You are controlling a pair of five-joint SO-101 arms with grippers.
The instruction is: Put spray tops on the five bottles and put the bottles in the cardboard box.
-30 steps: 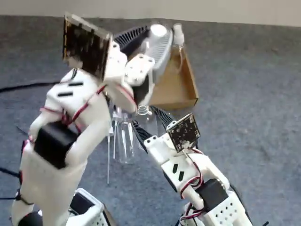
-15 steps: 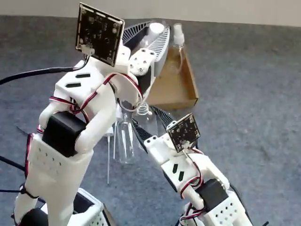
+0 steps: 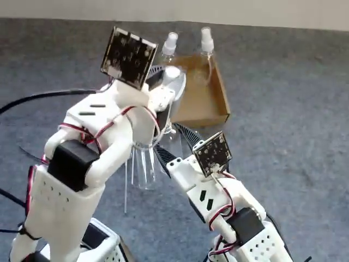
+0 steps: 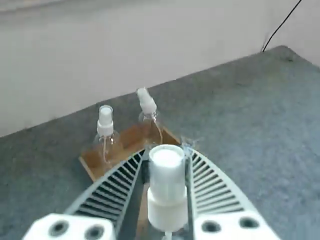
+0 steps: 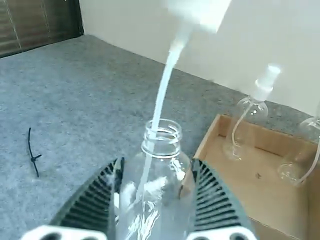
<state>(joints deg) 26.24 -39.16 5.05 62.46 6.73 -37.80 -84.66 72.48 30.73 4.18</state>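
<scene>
Spray top (image 4: pixel 167 192) number three is on its way in. The left gripper (image 4: pixel 166 155) is clamped on its white head and holds it above the open bottle (image 5: pixel 161 145), and the dip tube (image 5: pixel 161 95) is already threaded down through the neck. The collar is well clear of the threads, so nothing is seated yet. The right gripper (image 5: pixel 157 165) has its ribbed jaws closed on that bottle's shoulders and holds it upright near the middle of the grey carpeted table (image 3: pixel 283 82).

Just past it, toward the table's far edge, the cardboard box (image 3: pixel 204 112) holds two finished bottles with their tops on. One stands in the far left corner (image 3: pixel 170 43) and the other in the far right corner (image 3: pixel 206 41).

Another clear bottle (image 3: pixel 144 169) lies just beside the held one, its neck behind the left arm. A thin white tube (image 3: pixel 125 194) lies on the carpet near it, and I take it for a spare top's stem.

By my reckoning two of five are done. The third needs its top lowered and fastened, then a trip to the box, and the others follow.
</scene>
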